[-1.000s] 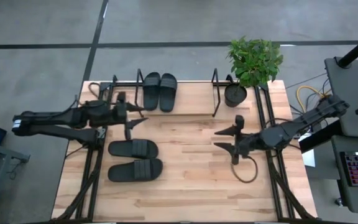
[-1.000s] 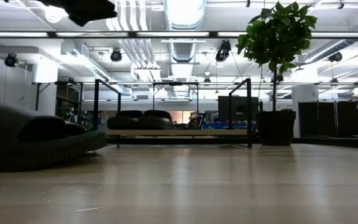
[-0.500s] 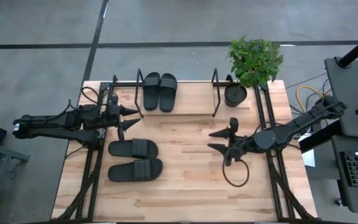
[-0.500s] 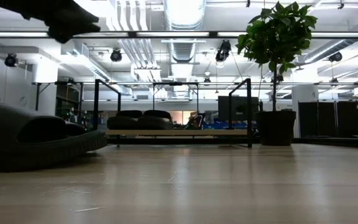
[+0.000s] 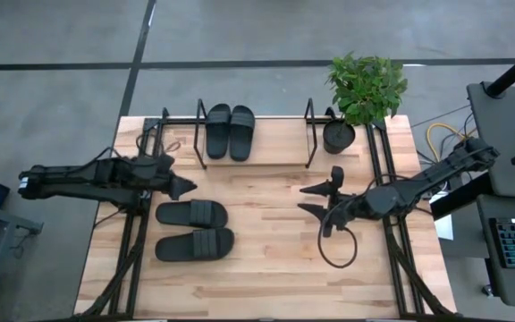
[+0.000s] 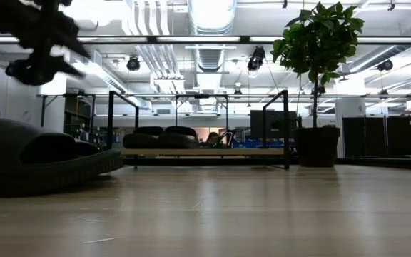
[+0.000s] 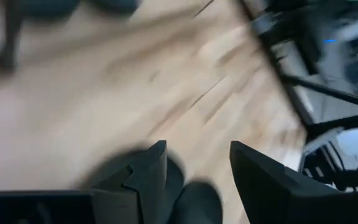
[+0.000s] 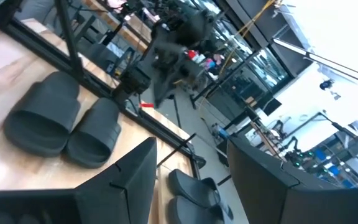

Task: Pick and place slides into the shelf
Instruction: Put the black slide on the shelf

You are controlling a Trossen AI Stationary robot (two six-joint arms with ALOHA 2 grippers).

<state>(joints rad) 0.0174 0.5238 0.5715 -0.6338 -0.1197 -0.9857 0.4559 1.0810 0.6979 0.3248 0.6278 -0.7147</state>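
Two black slides lie sole-down side by side on the table's left half, the farther slide (image 5: 192,214) and the nearer slide (image 5: 195,243). Two more slides (image 5: 230,131) rest on the shelf's (image 5: 309,134) wooden base board at the far edge, also seen in the low view (image 6: 164,134). My left gripper (image 5: 184,188) hovers open just beyond the farther slide, sharp in its wrist view (image 7: 194,149) and high in the low view (image 6: 45,46). My right gripper (image 5: 309,199) is open above the table's middle-right, touching nothing (image 8: 192,146).
A potted plant (image 5: 340,134) stands at the shelf's right end. A dark cable loop (image 5: 336,249) hangs from my right arm near the gripper. Bare wood (image 5: 266,206) spreads between the two grippers. Black frame rails (image 5: 128,241) run along both table sides.
My left gripper has moved from beside the shelf toward the near edge and down, toward the farther slide on the table, turning about its own axis. My right gripper has shifted slightly toward the table's left. The slides have stayed put.
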